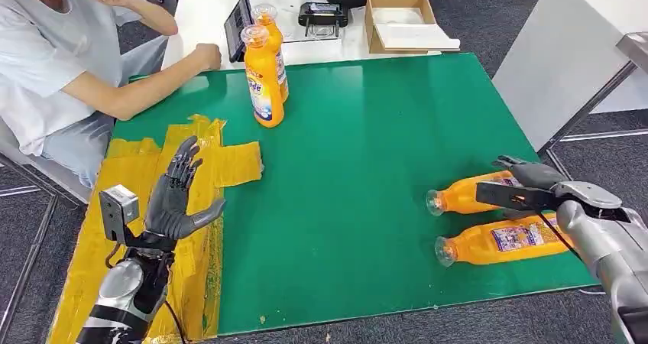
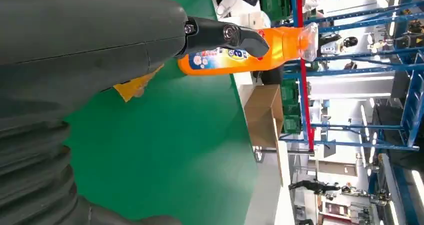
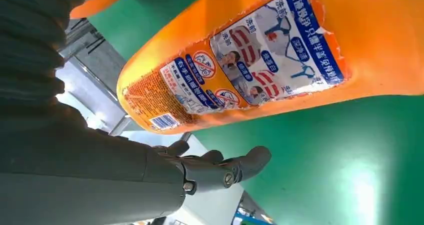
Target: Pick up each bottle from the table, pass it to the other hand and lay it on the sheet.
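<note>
On the green worktop (image 1: 367, 168) four orange plastic detergent bottles with clear caps are in play. Two stand upright together at the far edge: the front standing bottle (image 1: 264, 76) and the rear standing bottle (image 1: 271, 34) just behind it, close to a seated person's forearm (image 1: 145, 88). Two lie on their sides near the right edge, caps pointing toward the middle: the farther lying bottle (image 1: 474, 193) and the nearer lying bottle (image 1: 500, 241).

The right hand (image 1: 531, 177) is over the base end of the farther lying bottle. Whether its fingers have closed on that bottle cannot be told from the head view; in the right wrist view its fingers (image 3: 220, 167) look extended beside a labelled bottle, with nothing between them. The left hand (image 1: 177, 199) is raised above the crumpled yellow sheet (image 1: 153, 183), open and empty, palm turned inward.

The main risk, as I judge it, is rolling: the lying bottles are round-sided and near each other, so a glancing touch could push one into the other or toward the worktop's right edge. A grasp taken at the base end would leave the bottle tipping cap-down in the lift, making the pass awkward. The sheet's raised folds could also let a laid bottle roll off.
</note>
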Robot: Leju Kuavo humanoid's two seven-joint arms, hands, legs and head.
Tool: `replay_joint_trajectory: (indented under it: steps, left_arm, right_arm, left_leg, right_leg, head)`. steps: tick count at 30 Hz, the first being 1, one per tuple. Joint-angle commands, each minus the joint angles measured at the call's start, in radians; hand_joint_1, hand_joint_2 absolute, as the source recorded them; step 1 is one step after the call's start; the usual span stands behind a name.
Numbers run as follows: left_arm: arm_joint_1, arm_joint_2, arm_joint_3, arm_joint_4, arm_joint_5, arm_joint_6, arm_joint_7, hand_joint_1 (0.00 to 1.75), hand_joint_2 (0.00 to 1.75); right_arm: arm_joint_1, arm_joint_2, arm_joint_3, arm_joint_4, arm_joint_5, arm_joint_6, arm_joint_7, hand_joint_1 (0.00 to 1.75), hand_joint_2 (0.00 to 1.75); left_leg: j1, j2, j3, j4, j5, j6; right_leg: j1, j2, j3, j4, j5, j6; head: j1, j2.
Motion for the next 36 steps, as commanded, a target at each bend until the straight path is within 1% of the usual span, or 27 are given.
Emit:
replay_joint_trajectory:
  steps: [1,2,3,5,6,8,9,10,13,14,15,16,18,20,22,24,25,26,27,28,32,35,36]
  left_arm:
    - [-0.036,0.016,-0.024,0.068,0.003,0.000,0.001,0.00,1.75]
    - [-0.036,0.016,-0.025,0.068,0.003,0.000,0.001,0.00,1.75]
    - [-0.037,0.016,-0.024,0.070,0.004,0.001,0.001,0.00,1.75]
    - [-0.038,0.016,-0.024,0.069,0.004,0.001,0.001,0.00,1.75]
    - [-0.038,0.016,-0.024,0.069,0.004,0.001,0.001,0.00,1.75]
    - [-0.040,0.016,-0.024,0.072,0.009,0.000,0.003,0.00,1.75]
    - [-0.040,0.017,-0.024,0.071,0.008,0.000,0.003,0.00,1.75]
    - [-0.041,0.018,-0.023,0.071,0.009,0.000,0.003,0.00,1.75]
    - [-0.039,0.019,-0.023,0.069,0.011,0.001,0.003,0.00,1.75]
    - [-0.047,0.021,-0.033,0.084,0.015,-0.006,0.022,0.00,1.75]
    - [-0.052,0.021,-0.038,0.094,0.014,-0.006,0.021,0.00,1.75]
    - [-0.055,0.020,-0.040,0.099,0.014,-0.006,0.021,0.00,1.75]
    - [-0.063,0.020,-0.051,0.111,0.018,-0.006,0.022,0.00,1.75]
    - [-0.063,0.018,-0.054,0.110,0.017,-0.006,0.022,0.00,1.75]
    - [-0.066,0.020,-0.062,0.112,0.020,-0.007,0.023,0.00,1.75]
    - [-0.069,0.021,-0.066,0.116,0.023,-0.008,0.025,0.00,1.75]
    - [-0.071,0.020,-0.069,0.120,0.025,-0.009,0.026,0.00,1.75]
    - [-0.072,0.020,-0.071,0.122,0.027,-0.010,0.027,0.00,1.75]
    - [-0.072,0.020,-0.071,0.122,0.027,-0.010,0.027,0.00,1.75]
    - [-0.072,0.020,-0.071,0.122,0.027,-0.010,0.027,0.00,1.75]
    - [-0.072,0.020,-0.071,0.122,0.027,-0.010,0.027,0.00,1.75]
    - [-0.072,0.020,-0.071,0.122,0.027,-0.010,0.027,0.00,1.75]
    - [-0.072,0.020,-0.071,0.122,0.027,-0.010,0.027,0.00,1.75]
  right_arm:
    - [-0.049,0.022,0.044,0.067,0.010,0.006,0.007,0.00,1.75]
    - [-0.047,0.024,0.045,0.068,0.010,0.006,0.007,0.00,1.75]
    - [-0.049,0.030,0.051,0.082,0.008,-0.001,0.011,0.00,1.75]
    - [-0.048,0.032,0.052,0.083,0.008,-0.001,0.011,0.00,1.75]
    - [-0.047,0.034,0.052,0.083,0.008,-0.002,0.011,0.00,1.75]
    - [-0.051,0.036,0.059,0.092,0.007,-0.005,0.011,0.00,1.75]
    - [-0.052,0.037,0.060,0.094,0.006,-0.005,0.012,0.00,1.75]
    - [-0.055,0.038,0.062,0.097,0.006,-0.005,0.013,0.00,1.75]
    - [-0.061,0.042,0.074,0.112,0.008,-0.011,0.017,0.00,1.75]
    - [-0.060,0.066,0.166,0.159,0.112,0.021,0.085,0.00,1.75]
    - [-0.045,0.086,0.169,0.178,0.111,0.001,0.095,0.00,1.75]
    - [-0.030,0.101,0.169,0.187,0.109,-0.018,0.105,0.00,1.75]
    - [-0.028,0.122,0.173,0.221,0.103,-0.041,0.101,0.00,1.75]
    - [-0.026,0.126,0.174,0.222,0.103,-0.043,0.101,0.00,1.75]
    - [-0.028,0.127,0.176,0.228,0.099,-0.041,0.098,0.00,1.75]
    - [-0.026,0.127,0.179,0.230,0.097,-0.040,0.098,0.00,1.75]
    - [-0.022,0.127,0.180,0.233,0.096,-0.038,0.099,0.00,1.75]
    - [-0.021,0.128,0.180,0.234,0.095,-0.036,0.099,0.00,1.75]
    - [-0.018,0.128,0.181,0.234,0.095,-0.037,0.099,0.00,1.75]
    - [-0.018,0.128,0.181,0.234,0.095,-0.037,0.099,0.00,1.75]
    - [-0.018,0.128,0.181,0.234,0.095,-0.037,0.099,0.00,1.75]
    - [-0.018,0.128,0.181,0.234,0.095,-0.037,0.099,0.00,1.75]
    - [-0.018,0.128,0.181,0.234,0.095,-0.037,0.099,0.00,1.75]
  left_leg:
    - [0.001,0.001,0.004,0.000,-0.001,-0.002]
    - [0.001,0.001,0.005,0.000,-0.002,-0.003]
    - [0.001,0.001,0.003,0.000,-0.001,-0.002]
    - [0.002,0.002,0.007,0.001,-0.002,-0.004]
    - [0.001,0.001,0.004,0.000,-0.001,-0.002]
    - [0.002,0.002,0.007,0.001,-0.003,-0.004]
    - [0.001,0.001,0.004,0.000,-0.001,-0.002]
    - [0.002,0.002,0.006,0.001,-0.002,-0.003]
    - [0.001,0.001,0.003,0.000,-0.001,-0.002]
    - [0.002,0.002,0.006,0.001,-0.003,-0.004]
    - [0.001,0.002,0.005,0.000,-0.002,-0.003]
    - [0.002,0.003,0.008,-0.001,-0.002,-0.004]
    - [0.002,0.001,0.005,-0.001,-0.001,-0.002]
    - [0.004,0.001,0.009,-0.001,-0.002,-0.004]
    - [0.002,0.001,0.004,-0.001,-0.001,-0.003]
    - [0.003,0.002,0.008,0.000,-0.002,-0.004]
    - [0.002,0.001,0.006,-0.001,-0.001,-0.003]
    - [0.003,0.000,0.008,0.000,-0.002,-0.004]
    - [0.002,0.000,0.006,-0.001,-0.001,-0.003]
    - [0.003,0.001,0.008,-0.001,-0.001,-0.003]
    - [0.002,0.000,0.006,-0.001,0.000,-0.002]
    - [0.003,0.000,0.010,-0.001,-0.001,-0.004]
    - [0.003,0.000,0.009,-0.001,-0.001,-0.003]
  right_leg:
    - [0.001,0.000,0.004,-0.001,-0.001,-0.002]
    - [0.001,0.000,0.005,-0.001,-0.001,-0.003]
    - [0.001,0.000,0.003,-0.001,0.000,-0.002]
    - [0.002,0.000,0.007,-0.001,-0.001,-0.003]
    - [0.001,0.000,0.004,-0.001,0.000,-0.002]
    - [0.002,0.001,0.007,-0.001,-0.001,-0.003]
    - [0.001,0.001,0.004,-0.001,0.000,-0.002]
    - [0.002,0.001,0.006,-0.001,-0.001,-0.003]
    - [0.001,0.001,0.003,-0.001,0.000,-0.002]
    - [0.002,0.001,0.006,0.000,-0.001,-0.003]
    - [0.002,0.001,0.005,-0.001,-0.001,-0.002]
    - [0.003,0.002,0.008,-0.002,-0.001,-0.003]
    - [0.002,0.001,0.005,-0.003,0.000,-0.002]
    - [0.004,0.000,0.010,-0.003,-0.001,-0.004]
    - [0.002,0.001,0.005,-0.002,0.000,-0.002]
    - [0.003,0.000,0.008,-0.002,-0.001,-0.004]
    - [0.003,0.000,0.007,-0.002,0.000,-0.002]
    - [0.004,-0.001,0.009,-0.002,-0.001,-0.003]
    - [0.003,-0.001,0.006,-0.002,0.000,-0.002]
    - [0.003,-0.001,0.008,-0.002,-0.001,-0.003]
    - [0.002,-0.001,0.007,-0.002,0.000,-0.002]
    - [0.003,-0.001,0.011,-0.002,0.000,-0.003]
    - [0.003,-0.001,0.009,-0.002,0.000,-0.002]
  head:
    - [0.000,0.000]
    - [0.000,0.000]
    - [0.000,0.000]
    - [0.000,0.000]
    - [0.000,0.000]
    - [0.000,0.000]
    - [0.000,0.000]
    - [0.000,0.000]
    - [0.000,0.000]
    - [0.000,0.000]
    - [0.000,0.000]
    - [0.000,0.000]
    - [0.000,0.000]
    - [0.000,0.000]
    - [0.000,0.000]
    - [0.000,0.000]
    - [0.000,0.000]
    - [0.001,0.000]
    - [0.000,0.000]
    - [0.000,0.000]
    - [0.001,0.000]
    - [0.000,0.000]
    - [0.001,0.000]
